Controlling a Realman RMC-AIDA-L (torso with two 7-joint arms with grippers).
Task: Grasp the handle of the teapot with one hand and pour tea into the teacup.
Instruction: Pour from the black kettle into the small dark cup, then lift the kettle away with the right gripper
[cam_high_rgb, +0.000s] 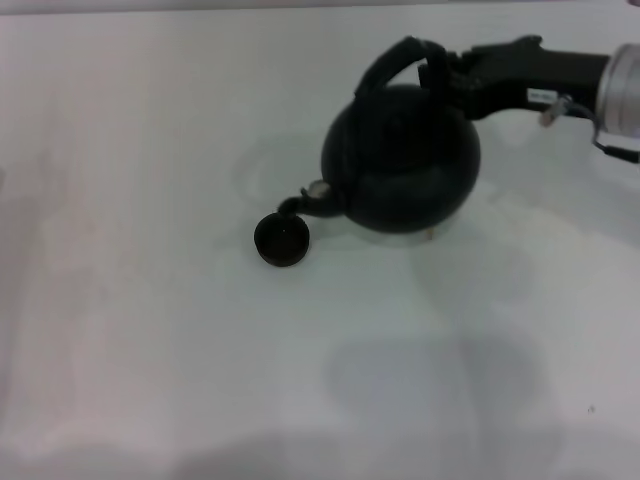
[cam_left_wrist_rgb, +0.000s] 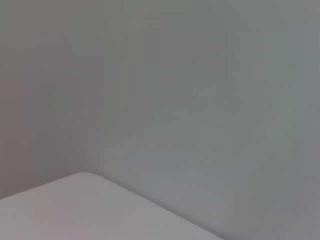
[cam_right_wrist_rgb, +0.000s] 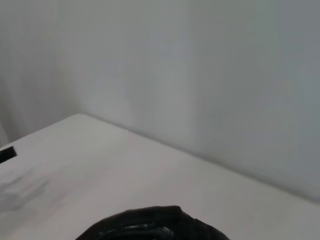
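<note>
In the head view the round black teapot (cam_high_rgb: 405, 160) is tilted to the left, its black-tipped spout (cam_high_rgb: 305, 198) right over the small dark teacup (cam_high_rgb: 281, 239) on the white table. My right gripper (cam_high_rgb: 445, 75) comes in from the right and is shut on the black arched handle (cam_high_rgb: 400, 60) at the pot's top. The right wrist view shows a dark ridged shape at the bottom edge. The left gripper is not in any view.
The white table (cam_high_rgb: 150, 330) stretches wide on the left and in front. A pale wall rises behind the table edge in the left wrist view (cam_left_wrist_rgb: 200, 100) and in the right wrist view (cam_right_wrist_rgb: 200, 75).
</note>
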